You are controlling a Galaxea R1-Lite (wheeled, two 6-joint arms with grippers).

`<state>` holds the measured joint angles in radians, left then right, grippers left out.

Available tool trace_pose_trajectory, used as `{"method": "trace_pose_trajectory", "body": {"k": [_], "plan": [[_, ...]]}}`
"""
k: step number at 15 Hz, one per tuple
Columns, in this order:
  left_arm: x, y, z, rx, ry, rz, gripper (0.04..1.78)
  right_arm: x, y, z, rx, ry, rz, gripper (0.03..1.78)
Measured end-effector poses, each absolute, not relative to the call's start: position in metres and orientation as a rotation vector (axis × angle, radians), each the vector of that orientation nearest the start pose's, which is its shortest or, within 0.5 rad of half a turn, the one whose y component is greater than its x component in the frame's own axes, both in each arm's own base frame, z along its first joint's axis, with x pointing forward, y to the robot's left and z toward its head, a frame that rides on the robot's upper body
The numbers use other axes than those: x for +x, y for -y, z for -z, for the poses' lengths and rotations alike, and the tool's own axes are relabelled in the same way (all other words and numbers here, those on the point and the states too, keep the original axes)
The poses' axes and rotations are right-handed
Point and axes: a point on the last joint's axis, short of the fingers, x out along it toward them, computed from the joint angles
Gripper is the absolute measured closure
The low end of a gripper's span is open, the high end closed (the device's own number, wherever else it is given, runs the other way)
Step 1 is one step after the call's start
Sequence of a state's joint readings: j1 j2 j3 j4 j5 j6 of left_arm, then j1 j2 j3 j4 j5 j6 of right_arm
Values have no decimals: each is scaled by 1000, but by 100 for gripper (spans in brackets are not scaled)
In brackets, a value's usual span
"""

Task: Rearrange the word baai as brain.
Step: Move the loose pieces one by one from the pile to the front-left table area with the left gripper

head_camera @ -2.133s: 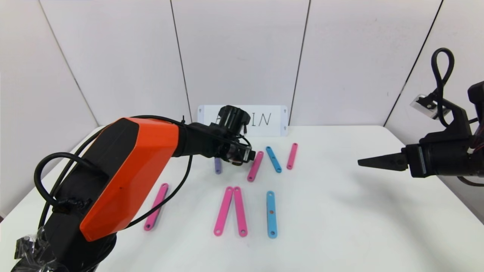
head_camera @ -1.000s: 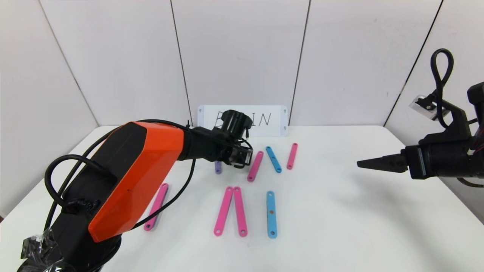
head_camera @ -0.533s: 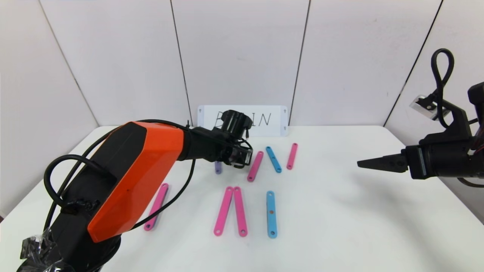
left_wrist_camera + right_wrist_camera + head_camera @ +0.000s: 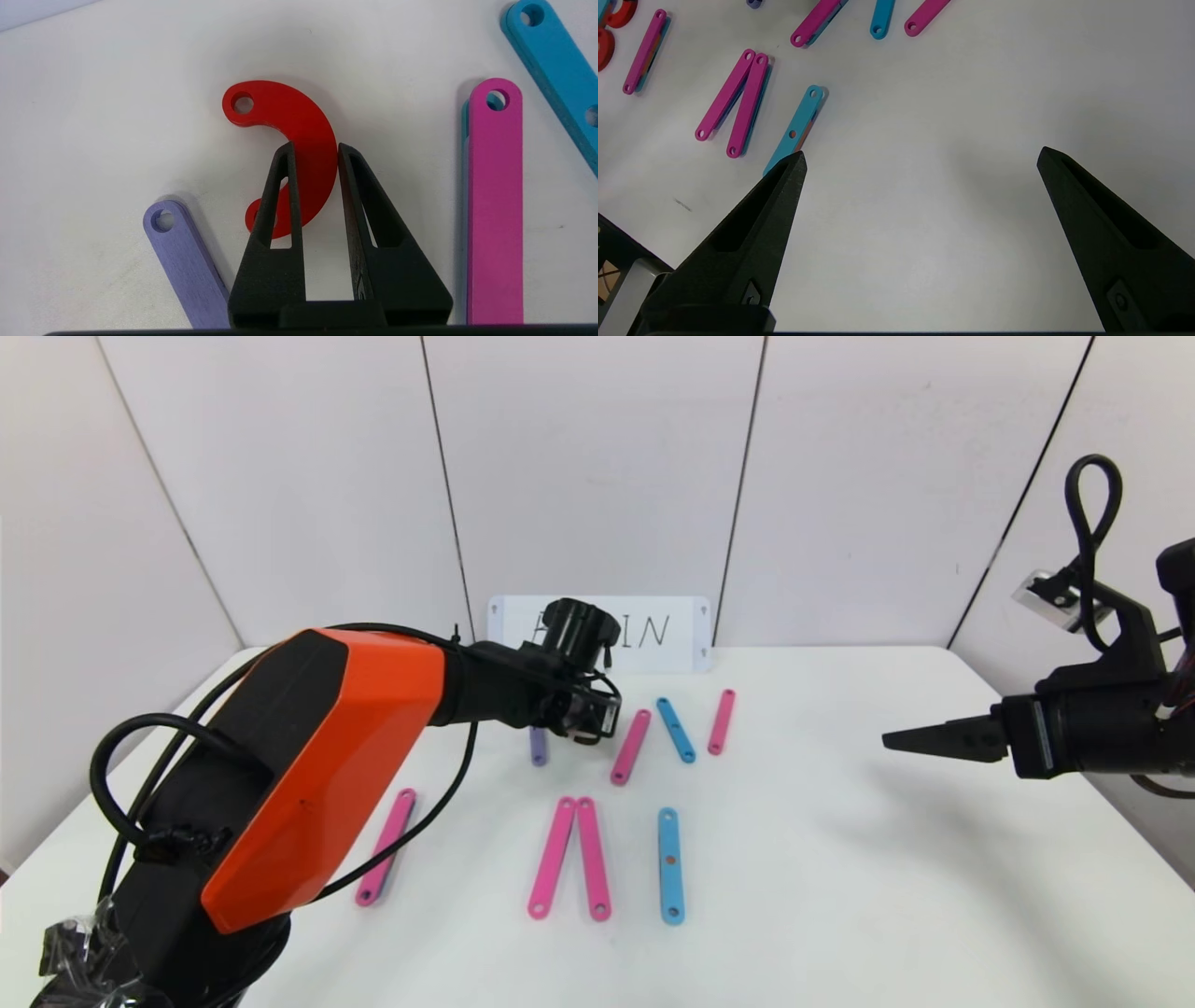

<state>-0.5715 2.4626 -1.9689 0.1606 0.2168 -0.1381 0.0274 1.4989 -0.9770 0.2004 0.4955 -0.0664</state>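
In the left wrist view a red C-curve point(image 4: 299, 116) sits between my left gripper's point(image 4: 315, 145) fingers, which are shut on its width and hold it just above the table. A short purple bar point(image 4: 187, 266) lies beside it, and a pink bar point(image 4: 495, 205) and a blue bar point(image 4: 556, 70) lie on its other side. In the head view my left gripper point(image 4: 597, 723) hangs over the back row between the purple bar point(image 4: 538, 745) and the pink bar point(image 4: 631, 747), hiding the red curve. My right gripper point(image 4: 892, 739) is open and empty, raised at the right.
The back row also has a blue bar point(image 4: 674, 729) and a pink bar point(image 4: 721, 721). The front row has a pink bar point(image 4: 385, 847), a pink pair point(image 4: 571, 857) and a blue bar point(image 4: 670, 864). The white card point(image 4: 667, 632) stands behind. Two more red curves point(image 4: 603, 49) lie far left.
My left arm dropped toward the table about a second ago, stayed low, and has now risen slightly. The right arm and the bars have not moved.
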Motion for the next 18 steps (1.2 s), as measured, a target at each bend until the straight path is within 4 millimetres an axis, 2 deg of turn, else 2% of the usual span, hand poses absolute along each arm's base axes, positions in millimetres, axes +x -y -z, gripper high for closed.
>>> {"method": "trace_pose_trajectory", "body": {"k": [9, 14, 18], "plan": [[414, 261, -142, 114, -597, 299, 152, 242, -17, -212, 107, -693, -523, 8], [392, 244, -155, 155, -620, 258, 152, 242, -18, -212, 106, -693, -524, 8], [366, 225, -163, 202, -725, 224, 152, 242, -18, -211, 106, -695, -525, 8]]}}
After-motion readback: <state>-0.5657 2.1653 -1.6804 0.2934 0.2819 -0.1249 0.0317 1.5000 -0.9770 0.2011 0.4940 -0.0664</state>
